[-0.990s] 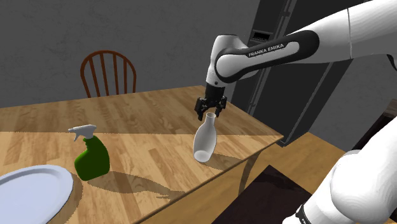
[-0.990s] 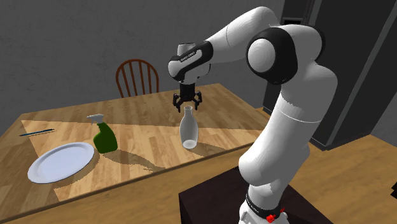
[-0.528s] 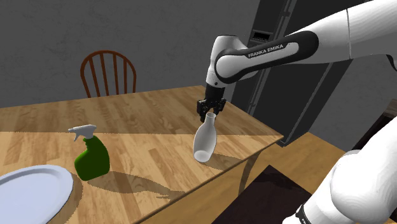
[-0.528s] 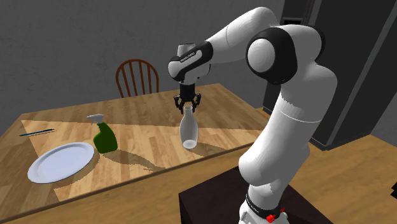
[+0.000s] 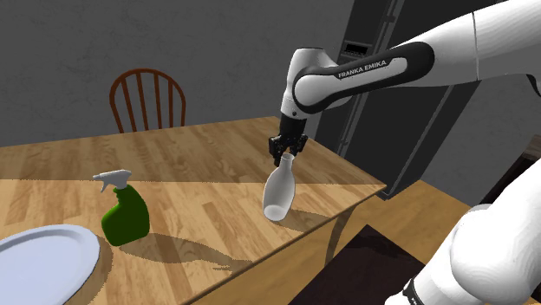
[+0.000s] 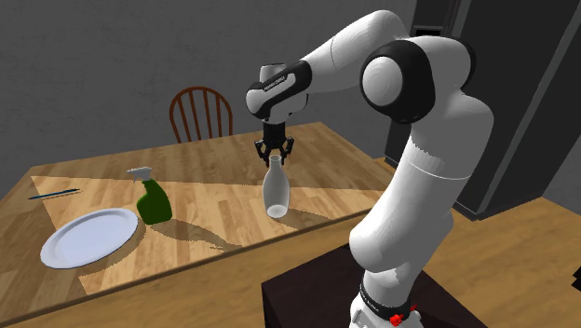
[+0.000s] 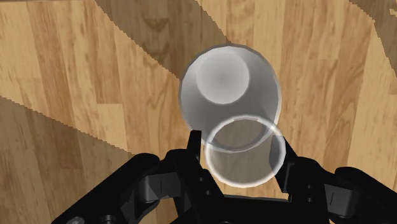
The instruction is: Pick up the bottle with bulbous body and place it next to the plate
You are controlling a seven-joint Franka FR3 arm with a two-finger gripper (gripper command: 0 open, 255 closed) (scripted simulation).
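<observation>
Gripper [image 5: 287,153] grasps the clear bottle [image 5: 277,194] by its neck, body directly beneath it.

The wooden table [image 5: 199,156] carries four things. A white plate [image 5: 43,258] lies at the shoulder view's near left. A green spray bottle [image 5: 127,215] stands just right of the plate. A clear bottle [image 5: 277,195] stands near the table's right edge. A thin pen [image 6: 53,194] lies far left in the second exterior view.

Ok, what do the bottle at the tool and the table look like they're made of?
Bottle: pale, glossy and half see-through, so probably glass, possibly clear plastic. Table: wood, going by the plank seams and grain; matte to lightly satin.
</observation>
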